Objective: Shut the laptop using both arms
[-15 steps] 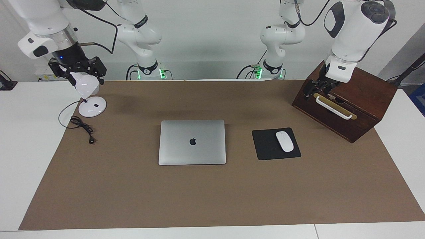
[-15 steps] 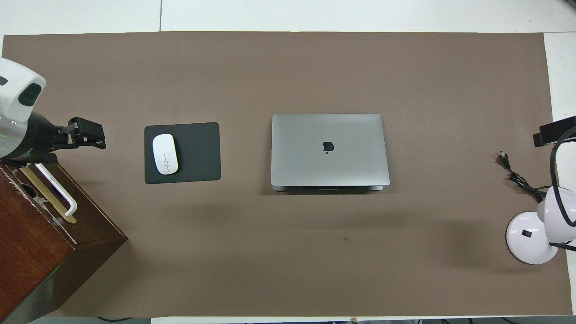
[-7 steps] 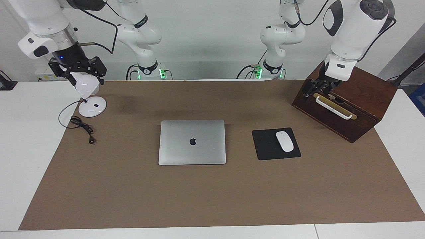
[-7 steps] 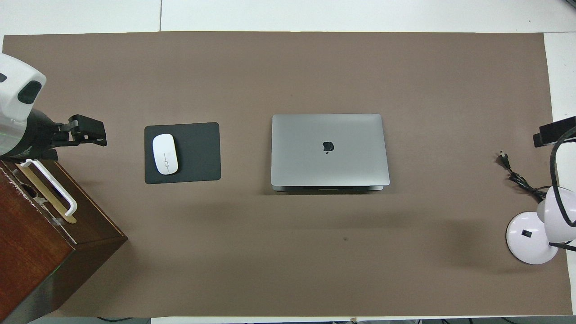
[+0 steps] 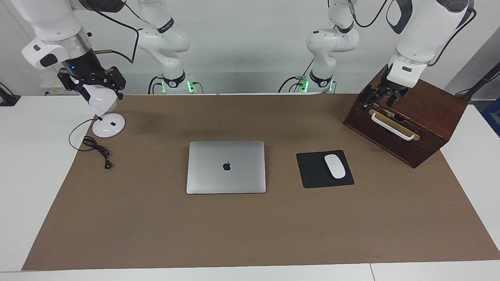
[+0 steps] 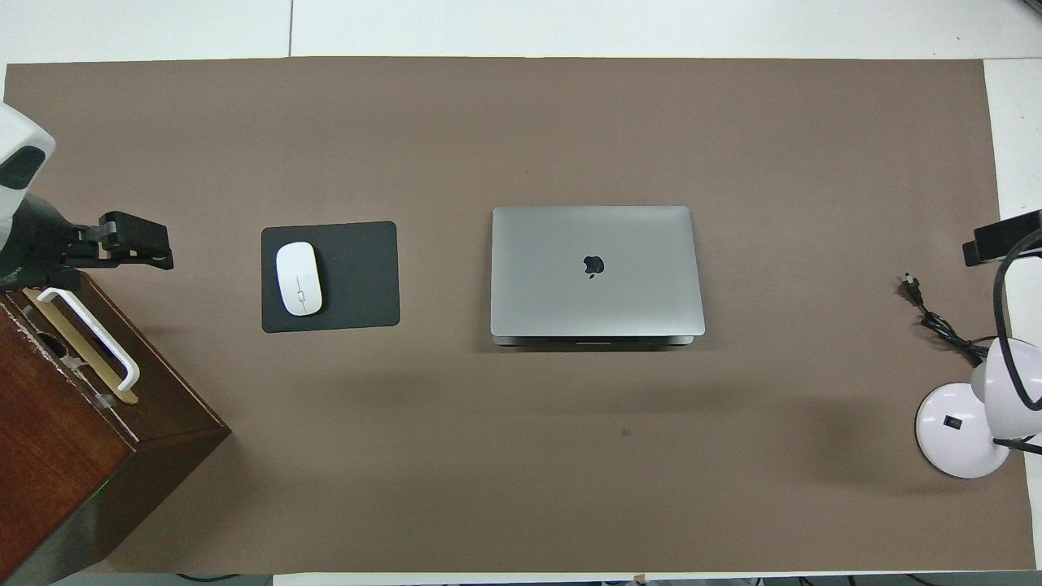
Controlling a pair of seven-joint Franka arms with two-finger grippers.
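The silver-grey laptop lies shut and flat in the middle of the brown mat, apple logo up; it also shows in the overhead view. My left gripper hangs in the air over the top front edge of the wooden box, above its white handle, and holds nothing that I can see. In the overhead view the left gripper shows at the box's edge. My right gripper hangs over the white lamp's head at the right arm's end of the table. Both grippers are well away from the laptop.
A black mouse pad with a white mouse lies beside the laptop toward the left arm's end. The white lamp base and its black cable lie toward the right arm's end.
My left gripper has risen a little, still over the box. The right arm and the laptop have not moved.
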